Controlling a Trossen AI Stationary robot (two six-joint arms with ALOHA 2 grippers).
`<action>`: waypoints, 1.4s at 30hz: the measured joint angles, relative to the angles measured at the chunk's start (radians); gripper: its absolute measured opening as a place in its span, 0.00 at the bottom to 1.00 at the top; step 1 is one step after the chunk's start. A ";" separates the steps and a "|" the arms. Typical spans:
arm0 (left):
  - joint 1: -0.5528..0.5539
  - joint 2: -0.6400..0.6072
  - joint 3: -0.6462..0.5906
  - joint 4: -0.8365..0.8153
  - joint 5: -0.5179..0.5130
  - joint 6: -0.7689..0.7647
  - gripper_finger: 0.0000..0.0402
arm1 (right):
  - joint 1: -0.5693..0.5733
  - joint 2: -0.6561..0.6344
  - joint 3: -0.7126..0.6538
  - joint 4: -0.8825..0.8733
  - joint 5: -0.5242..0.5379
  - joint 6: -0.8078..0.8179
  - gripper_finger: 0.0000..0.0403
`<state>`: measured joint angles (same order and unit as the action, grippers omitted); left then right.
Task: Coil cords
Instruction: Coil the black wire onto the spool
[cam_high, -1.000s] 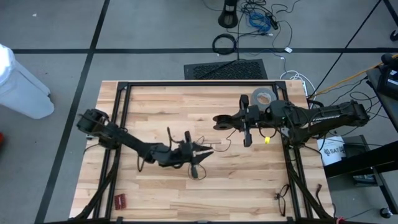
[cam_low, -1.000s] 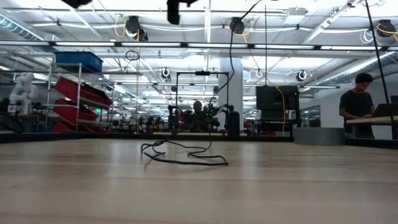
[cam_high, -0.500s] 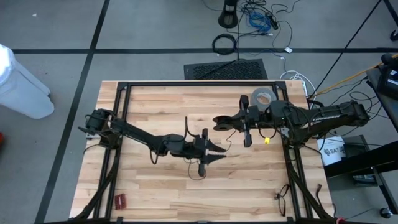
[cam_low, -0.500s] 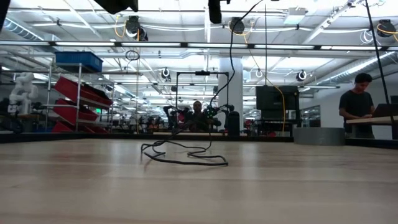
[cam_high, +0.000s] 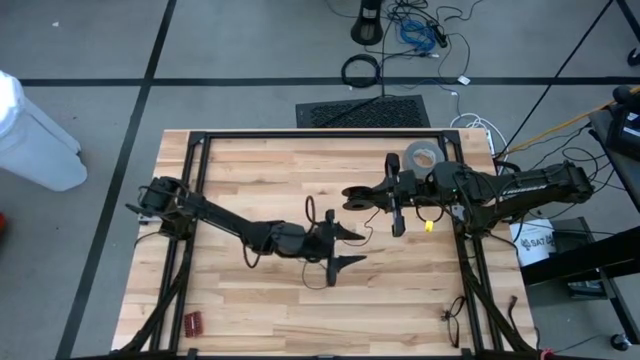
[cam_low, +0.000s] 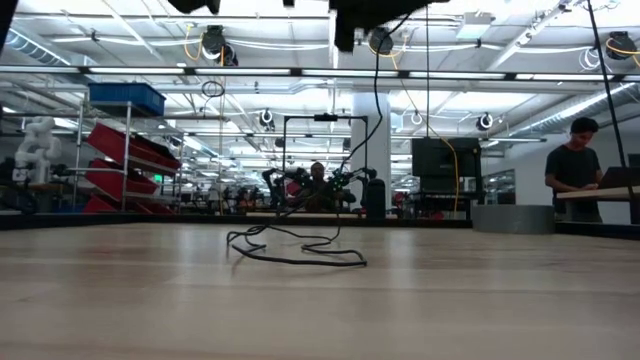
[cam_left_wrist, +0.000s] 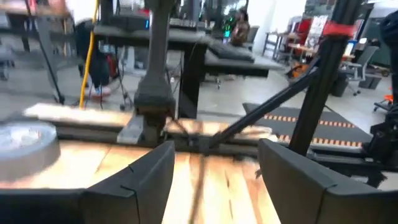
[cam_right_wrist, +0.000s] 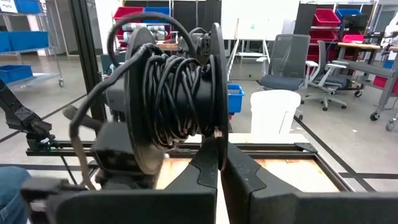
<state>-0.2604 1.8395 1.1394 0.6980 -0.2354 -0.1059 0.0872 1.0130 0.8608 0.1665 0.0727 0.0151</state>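
Note:
A thin black cord lies in loose loops on the wooden table. One strand climbs from there to a black reel with cord wound on it. My right gripper is shut on that reel, which it keeps above the table's middle. My left gripper stands open just on the near side of the reel, above the cord's loops. Its fingers are wide apart with nothing held between them. My right gripper pinches the rim of one of the reel's flanges between its two fingers, at the flange's lowest part. The fingers come level from the table's right side. The reel stands on edge above the fingers, lifted clear of the table.
A grey tape roll lies at the table's far right, and a small yellow thing sits by the right arm. A small red object is at the near left corner. Black frame rails edge the table. A person stands far behind.
My left gripper has gone toward the table's right edge, ending just near of the reel, and its fingers have opened wide. The cord's loops on the table lie as before. My right gripper and the reel have kept still.

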 joint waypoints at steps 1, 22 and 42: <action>-0.005 -0.004 0.001 0.005 -0.006 0.011 0.59 | 0.000 0.000 0.000 -0.001 0.000 0.000 0.00; -0.017 -0.027 0.001 -0.041 -0.032 0.025 0.44 | 0.000 0.000 0.000 -0.008 0.000 0.000 0.00; -0.003 -0.008 -0.001 -0.034 -0.033 -0.046 0.42 | 0.000 0.000 0.000 -0.007 0.000 -0.004 0.00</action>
<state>-0.2633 1.8313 1.1389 0.6639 -0.2684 -0.1519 0.0872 1.0130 0.8608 0.1593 0.0731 0.0110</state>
